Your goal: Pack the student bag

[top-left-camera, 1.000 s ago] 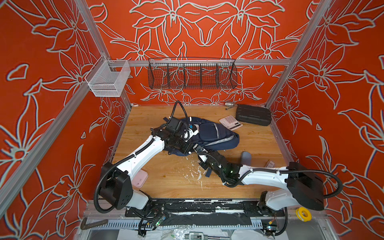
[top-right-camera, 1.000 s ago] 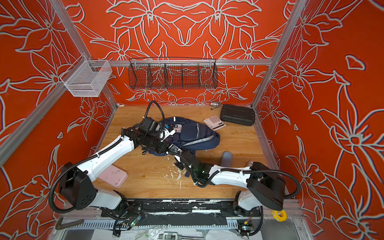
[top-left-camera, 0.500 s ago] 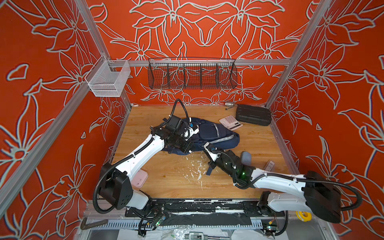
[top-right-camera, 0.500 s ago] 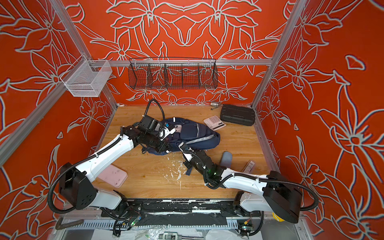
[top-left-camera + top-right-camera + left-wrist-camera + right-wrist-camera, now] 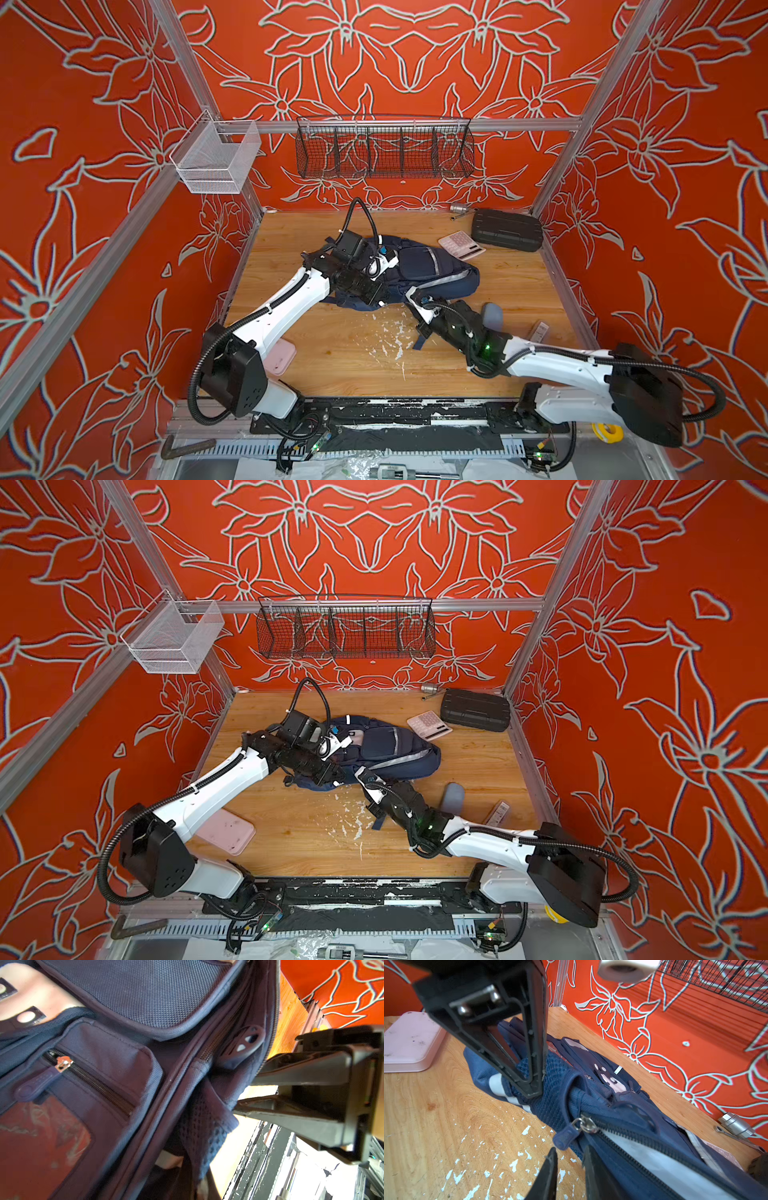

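Observation:
The navy student bag lies on its side mid-table in both top views. My left gripper is shut, pinching the bag's blue mesh edge at its near left end. My right gripper sits low at the bag's near edge, jaws slightly open with nothing between them. A navy zipper pull hangs just ahead of its fingertips, apart from them. In the left wrist view the right gripper shows beside the bag; my left fingers are hidden by fabric.
A pink calculator, a black ribbed case and a metal tool lie at the back right. A pink tray sits near the left arm. A grey object lies right of my right wrist. White flecks litter the wood.
My right arm has stretched out to the right and its gripper has slid a little rightward along the bag's near edge, narrowing then widening. The left arm holds still.

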{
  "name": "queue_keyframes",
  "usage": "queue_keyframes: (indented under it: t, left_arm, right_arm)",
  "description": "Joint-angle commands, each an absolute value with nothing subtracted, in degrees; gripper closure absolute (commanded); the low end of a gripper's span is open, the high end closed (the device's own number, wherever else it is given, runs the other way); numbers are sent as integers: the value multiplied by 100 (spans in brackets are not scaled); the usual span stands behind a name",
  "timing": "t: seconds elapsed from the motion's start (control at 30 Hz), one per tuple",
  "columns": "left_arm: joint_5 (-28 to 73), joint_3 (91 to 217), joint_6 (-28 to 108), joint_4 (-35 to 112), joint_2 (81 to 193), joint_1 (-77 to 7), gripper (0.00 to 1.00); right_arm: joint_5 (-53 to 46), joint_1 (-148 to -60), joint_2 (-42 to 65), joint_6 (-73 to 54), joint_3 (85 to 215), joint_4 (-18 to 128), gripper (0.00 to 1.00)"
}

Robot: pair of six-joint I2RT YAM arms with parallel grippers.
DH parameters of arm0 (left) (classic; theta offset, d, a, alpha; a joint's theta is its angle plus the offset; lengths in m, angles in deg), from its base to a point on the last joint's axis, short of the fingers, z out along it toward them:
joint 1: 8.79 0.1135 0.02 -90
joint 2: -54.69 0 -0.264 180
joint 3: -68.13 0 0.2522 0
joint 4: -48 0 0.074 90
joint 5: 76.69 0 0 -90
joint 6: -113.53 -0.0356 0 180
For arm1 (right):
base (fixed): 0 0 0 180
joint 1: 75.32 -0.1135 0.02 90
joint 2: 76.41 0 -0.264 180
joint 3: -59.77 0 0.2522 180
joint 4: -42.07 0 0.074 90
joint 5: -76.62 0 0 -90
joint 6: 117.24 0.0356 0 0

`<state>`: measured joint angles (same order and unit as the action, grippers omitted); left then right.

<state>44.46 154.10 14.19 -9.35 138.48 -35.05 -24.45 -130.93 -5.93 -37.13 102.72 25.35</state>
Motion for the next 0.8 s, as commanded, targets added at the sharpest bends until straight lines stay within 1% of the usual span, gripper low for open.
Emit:
queue_keyframes:
  t: [0.0, 0.2, 0.43, 0.5, 0.67, 0.77]
  left_arm:
    - [4919, 15689, 1651, -622, 13796, -3554, 100]
    - [4985, 15760, 1967, -554, 13821, -3595, 100]
    - [5049, 15764, 2081, -511, 13923, -3722, 100]
    - [5036, 15770, 2090, -544, 13957, -3758, 100]
    - [4924, 15842, 2116, -609, 13929, -3771, 100]
    - [4969, 15912, 2167, -610, 13907, -3779, 100]
  right_arm:
    - [-2545, -13113, -466, -3710, 10452, 2428, 72]
    - [-2695, -13122, -270, -3737, 10498, 2012, 72]
    - [-2584, -13121, 10, -3668, 10692, 1772, 71]
    - [-2613, -13121, 47, -3634, 10774, 1780, 68]
    - [-3334, -13125, -96, -3415, 10756, 2095, 64]
    - [-3707, -13122, -186, -3328, 10801, 2464, 64]
